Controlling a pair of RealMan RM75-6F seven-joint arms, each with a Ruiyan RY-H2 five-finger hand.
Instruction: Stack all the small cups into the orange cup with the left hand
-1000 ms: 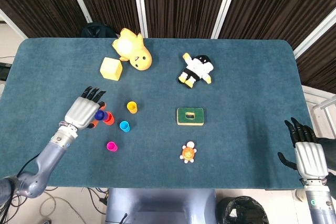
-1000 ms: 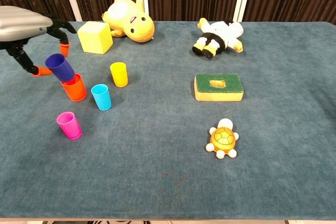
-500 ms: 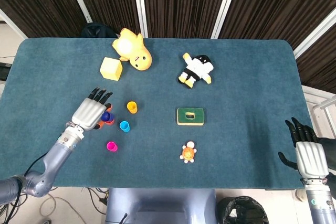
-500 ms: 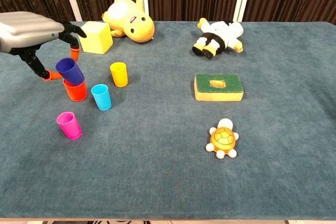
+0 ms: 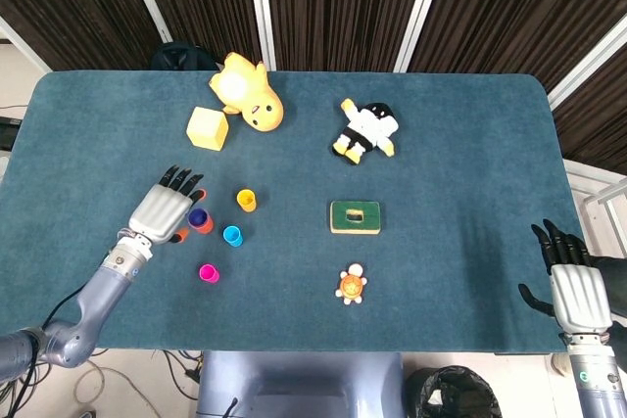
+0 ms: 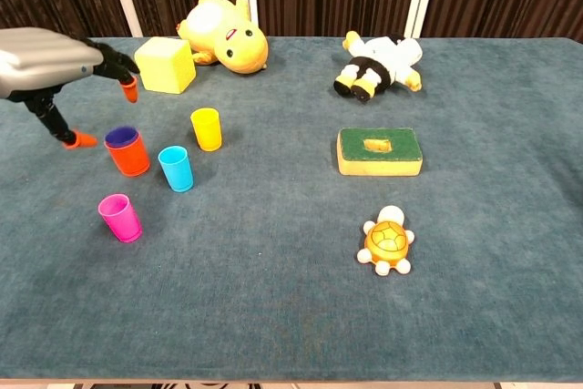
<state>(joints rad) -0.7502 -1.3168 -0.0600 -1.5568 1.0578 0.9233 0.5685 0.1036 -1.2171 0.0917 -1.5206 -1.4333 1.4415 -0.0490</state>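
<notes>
Orange-tipped fingers [image 6: 126, 90] of left hand [image 5: 163, 209] spread above orange cup [image 6: 128, 155].

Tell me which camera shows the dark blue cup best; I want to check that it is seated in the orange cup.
The chest view: the dark blue cup shows as a rim just above the orange cup, nested inside, with the left robot hand clear of it. The head view shows the dark blue cup only as a small spot from above.

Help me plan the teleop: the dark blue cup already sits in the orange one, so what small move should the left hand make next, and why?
Probably move the left hand, open and holding nothing, toward the light blue cup. It stands upright right beside the orange cup, nearer than the yellow cup or pink cup.
</notes>
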